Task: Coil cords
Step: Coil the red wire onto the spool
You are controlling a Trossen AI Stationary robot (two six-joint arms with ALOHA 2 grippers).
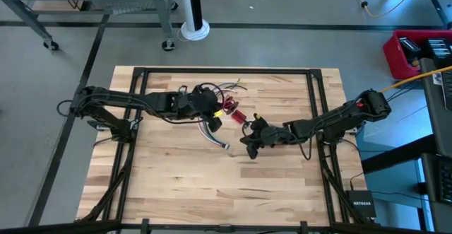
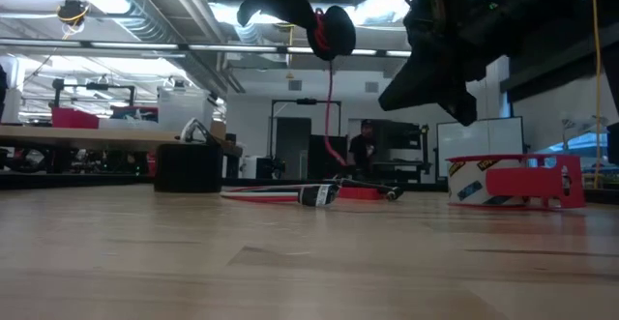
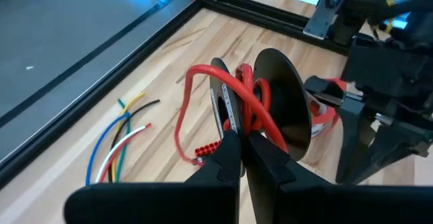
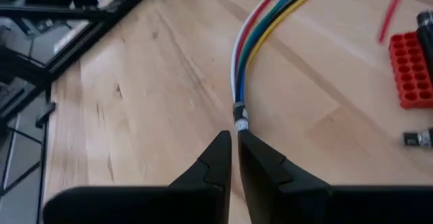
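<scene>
My left gripper is shut on a small black-and-red coil, a black two-disc spool wound with red cord, held above the table's middle. A red strand hangs from it. The long bundle of coloured wires lies on the table, with its plug end toward the near side and its loose ends spread out. My right gripper hovers shut above the table just right of that plug end, holding nothing. My left gripper pinches the coil at its lower rim, where the red windings sit between the two black discs; the fingertips hide the exact spot. The fingers slant down from the table's left. The coil is lifted clear, discs on edge, with a slack red strand hanging below it.
A red tape roll stands on the table beside the coil. A small red rectangular block lies near the bundle. Black frame rails border the wooden top. Bare wood lies toward the near edge.
</scene>
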